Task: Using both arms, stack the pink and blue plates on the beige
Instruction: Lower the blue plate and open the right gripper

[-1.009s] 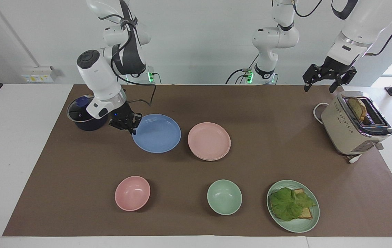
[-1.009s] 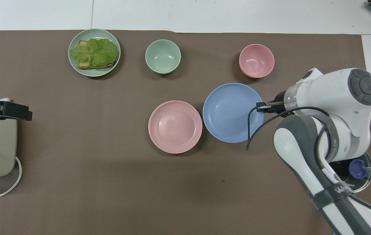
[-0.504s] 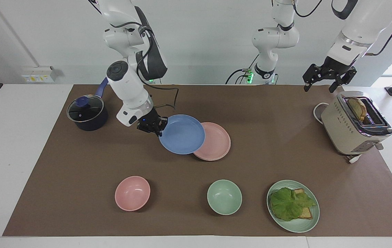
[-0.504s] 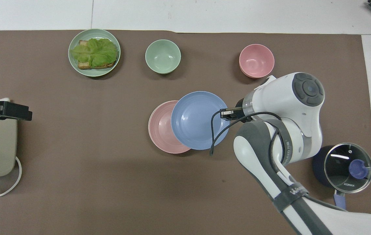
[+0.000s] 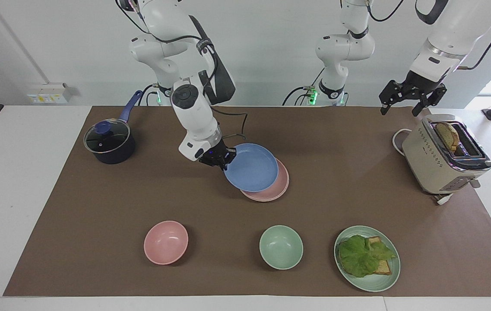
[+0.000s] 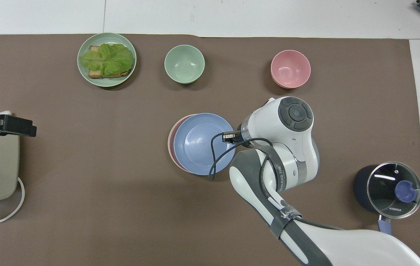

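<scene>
Pink plate (image 5: 280, 186) mostly under blue plate (image 5: 251, 168)

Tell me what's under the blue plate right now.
The pink plate lies under the blue plate, which the right gripper holds by its rim. Only the pink plate's edge shows. Any beige plate beneath is covered.

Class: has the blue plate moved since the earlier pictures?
Yes. The blue plate, carried by the right tool, moved away from the pot to over the pink plate.
</scene>
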